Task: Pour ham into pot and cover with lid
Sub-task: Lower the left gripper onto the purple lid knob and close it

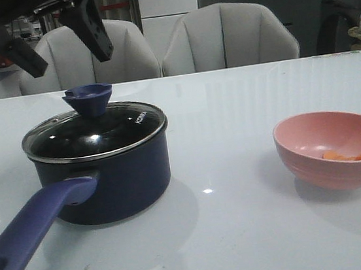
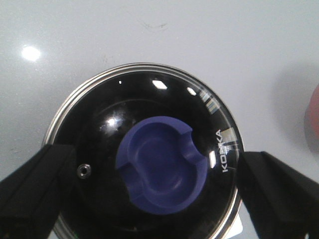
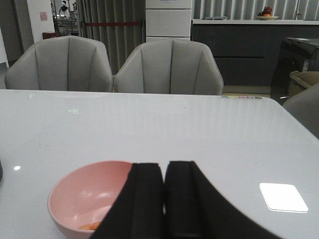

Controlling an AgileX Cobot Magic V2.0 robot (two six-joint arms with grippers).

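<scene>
While the glass lid (image 1: 95, 133) sits squarely on the navy pot (image 1: 104, 180) in the front view, the left gripper (image 1: 63, 34) hangs above it with its two black fingers spread wide and holding nothing. The lid's blue flared knob (image 1: 88, 99) stands upright below those fingers, clear of them. The pot's long periwinkle handle (image 1: 28, 236) runs toward the camera and to the left across the white table (image 1: 245, 232). Well apart to the right rests a pink bowl (image 1: 336, 157), and a few orange ham slices (image 1: 351, 155) lie at its bottom. Two grey upholstered chairs (image 1: 228, 37) stand behind the table.

From the left wrist view, the lid (image 2: 149, 124) fills the frame from directly above, its steel rim (image 2: 89, 82) seated around the dark pot opening and the white "KONKA" lettering (image 2: 220, 151) showing beside the knob (image 2: 162, 172). The left gripper's fingers (image 2: 30, 194) sit far out on either side of the knob, apart from it. What lies under the glass is too dark to make out.

From the right wrist view, the right gripper (image 3: 164, 199) shows its two black fingers pressed together, with nothing between them. Just beyond and partly hidden by them is the pink bowl (image 3: 84, 194), with a bit of orange ham (image 3: 92, 226) visible low inside it. The table (image 3: 174, 124) stretches away to the chairs (image 3: 169, 67).
</scene>
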